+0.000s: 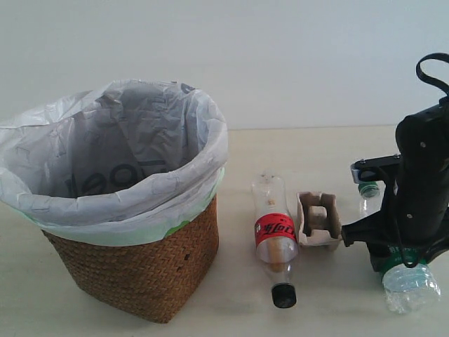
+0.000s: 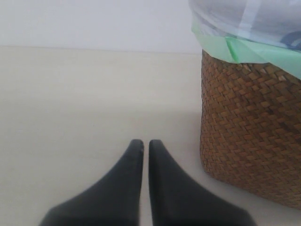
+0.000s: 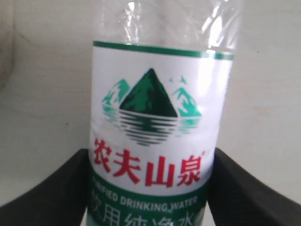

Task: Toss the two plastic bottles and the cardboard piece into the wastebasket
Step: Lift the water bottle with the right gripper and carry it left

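The wastebasket, brown wicker with a white bag lining, stands at the left; the left wrist view shows its wall close by. The black-capped bottle with the red label lies on the table to its right. Beside that bottle sits the grey-brown cardboard piece. The green-capped bottle lies at the far right under my right arm. My right gripper has a finger pressed on each side of its green-and-white label. My left gripper is shut and empty, well above the table beside the basket.
The pale tabletop runs back to a white wall. The green cap of the gripped bottle points toward the back. My black right arm hides most of that bottle. The left arm does not show in the exterior view.
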Robot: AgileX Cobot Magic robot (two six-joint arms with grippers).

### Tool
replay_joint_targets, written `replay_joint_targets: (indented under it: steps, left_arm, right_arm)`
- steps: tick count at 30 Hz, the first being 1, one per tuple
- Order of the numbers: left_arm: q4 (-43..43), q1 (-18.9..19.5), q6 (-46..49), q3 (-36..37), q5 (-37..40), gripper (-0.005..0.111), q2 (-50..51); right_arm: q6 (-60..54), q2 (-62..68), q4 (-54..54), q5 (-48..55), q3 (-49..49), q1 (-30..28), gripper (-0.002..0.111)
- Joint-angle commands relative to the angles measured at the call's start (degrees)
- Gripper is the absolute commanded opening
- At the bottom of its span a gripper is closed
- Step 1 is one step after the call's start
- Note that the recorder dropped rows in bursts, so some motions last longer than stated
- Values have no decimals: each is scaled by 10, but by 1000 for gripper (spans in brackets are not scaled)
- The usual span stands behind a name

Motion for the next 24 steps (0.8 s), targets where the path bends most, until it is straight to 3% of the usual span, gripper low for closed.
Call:
replay_joint_targets:
  steps: [1,3,13,20,24]
  left_arm:
    - [3,2,3,2,0,4,-1]
    - [3,2,3,2,0,4,-1]
    - [3,2,3,2,0,4,-1]
    - [3,2,3,2,0,4,-1]
    - [3,2,3,2,0,4,-1]
  right_arm:
    - [3,0,-3,-6,0,-2,9]
    - [3,-2,-3,-10,-2,-2,0]
    - [15,-111,-6,-114,5,-2,0]
    - [32,-249,-9,-440,141,-3,0]
    - [-34,-292,-8,-548,209,-3,0]
